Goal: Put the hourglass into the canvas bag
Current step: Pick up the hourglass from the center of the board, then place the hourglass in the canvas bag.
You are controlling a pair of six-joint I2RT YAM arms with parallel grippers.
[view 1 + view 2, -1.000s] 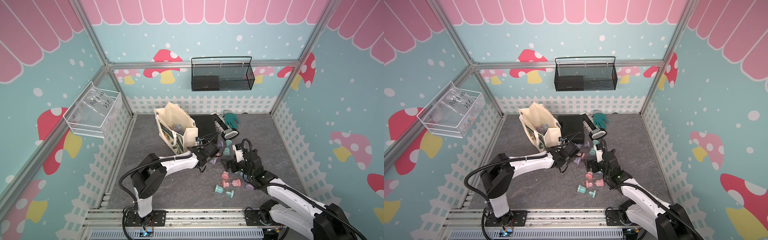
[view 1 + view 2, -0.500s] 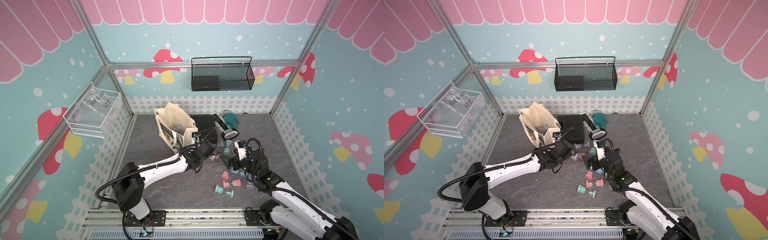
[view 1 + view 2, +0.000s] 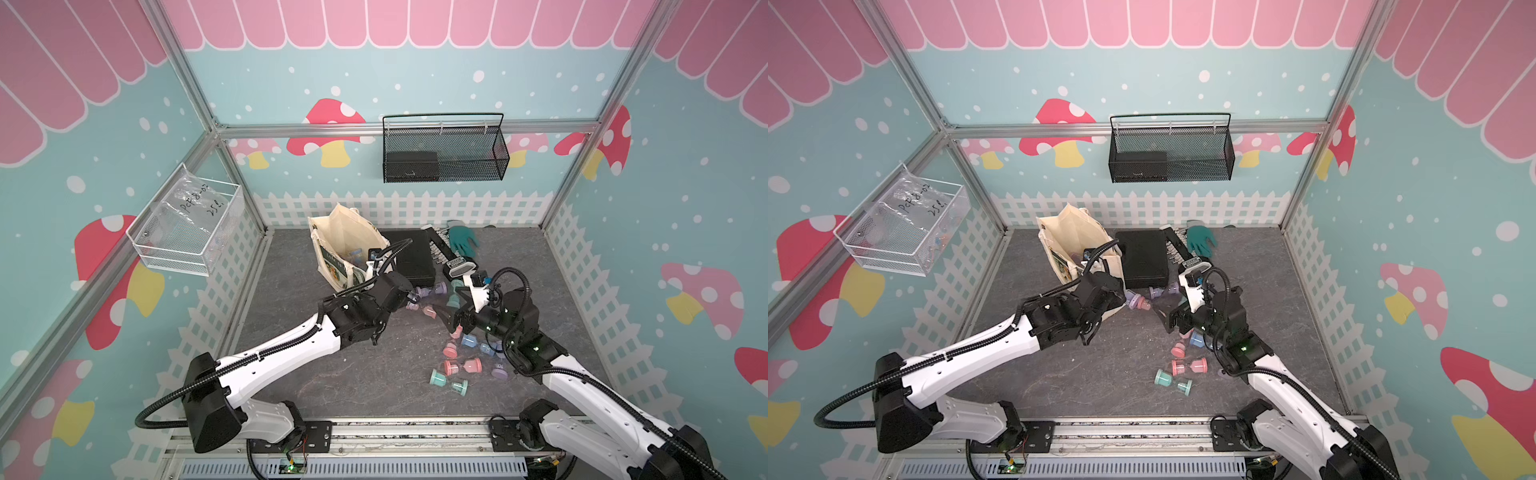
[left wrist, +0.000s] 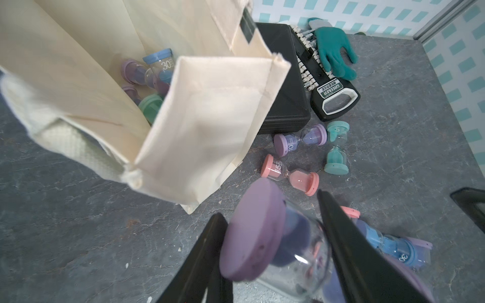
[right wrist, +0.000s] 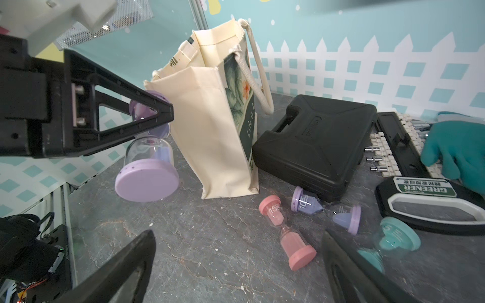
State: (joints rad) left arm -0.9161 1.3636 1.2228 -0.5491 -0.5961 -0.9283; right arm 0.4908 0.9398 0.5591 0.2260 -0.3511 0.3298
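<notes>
A: Top views first. How far along?

B: Partway, by my reading. The canvas bag stands open on the table. The left pincer is just beside the bag's narrow end, clamped on a lilac hourglass. The right pincer sits farther from the bag, near the loose hourglasses. Finer detail is too small to read here.

A: Left wrist view?

B: The jaws are closed on one end of the hourglass. It is outside the bag, near the end panel. The bagged hourglasses lie at the bottom, with blue, purple and green caps, so some of the work is done. This one is not yet in. Pink, purple and teal ones lie beyond the bag, by the black case.

A: Right wrist view?

B: The right pincer is spread wide with nothing in it. The held hourglass hangs clear of the table, tilted, beside the bag's end wall. My judgement is that it needs a lift over the rim, then a release.

A: Materials?

B: The bag is limp cream woven canvas, boxy, with creased gussets, a rope-like handle and a dark green leaf print. The hourglass has matte lilac disc caps with small holes, clear bulbs and violet sand. It is smooth and round, so it is likely to roll. The case is black moulded plastic. The table has a grey stone look with pale veins.
</notes>
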